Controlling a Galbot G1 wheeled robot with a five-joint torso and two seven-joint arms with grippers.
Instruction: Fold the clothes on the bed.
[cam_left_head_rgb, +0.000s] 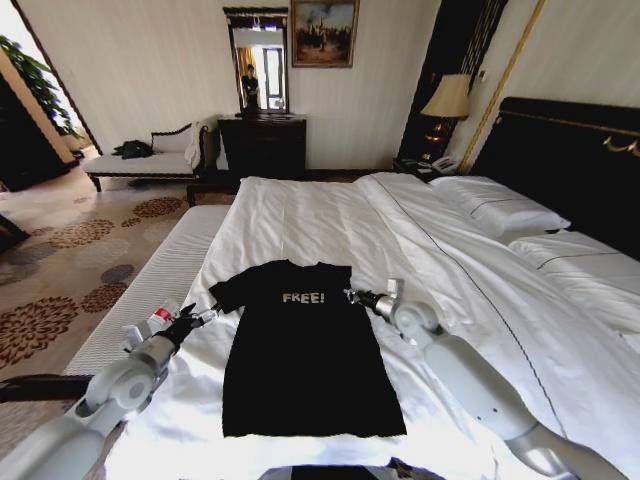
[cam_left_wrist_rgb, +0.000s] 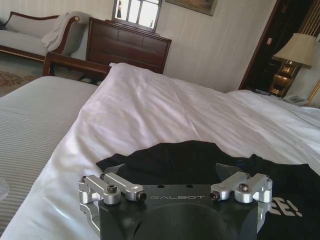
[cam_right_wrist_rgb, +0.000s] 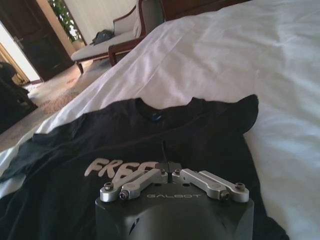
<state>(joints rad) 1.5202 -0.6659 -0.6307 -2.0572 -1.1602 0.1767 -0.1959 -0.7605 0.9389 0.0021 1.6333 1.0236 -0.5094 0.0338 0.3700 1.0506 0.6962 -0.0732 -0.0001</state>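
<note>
I am looking down from the head camera at the large double bed with white sheets and a dark headboard (cam_left_head_rgb: 330, 215); it takes up most of my view, running away toward 12 o'clock, with white pillows (cam_left_head_rgb: 505, 212) stacked at about 2 o'clock by the headboard. The white duvet (cam_left_wrist_rgb: 165, 107) is smooth, with a few long creases.

The black soft fabric top with white "FREE!" lettering (cam_left_head_rgb: 305, 355) lies flat and face up on the near part of the bed, collar toward 12 o'clock and hem toward 6 o'clock, the left short sleeve spread out to the side, the right one folded in.

My left arm reaches in from 8 o'clock. The left gripper (cam_left_head_rgb: 205, 317) sits at the tip of the top's left sleeve, low over the bed edge. In the left wrist view its fingers (cam_left_wrist_rgb: 112, 187) stand spread wide with nothing between them, the black sleeve lying just ahead.

My right arm comes in from 4 o'clock. The right gripper (cam_left_head_rgb: 352, 295) is at the top's right shoulder, beside the lettering. In the right wrist view its fingers (cam_right_wrist_rgb: 142, 181) are drawn together at the tips, right down on the black fabric; I cannot tell whether they have pinched any of it.
</note>
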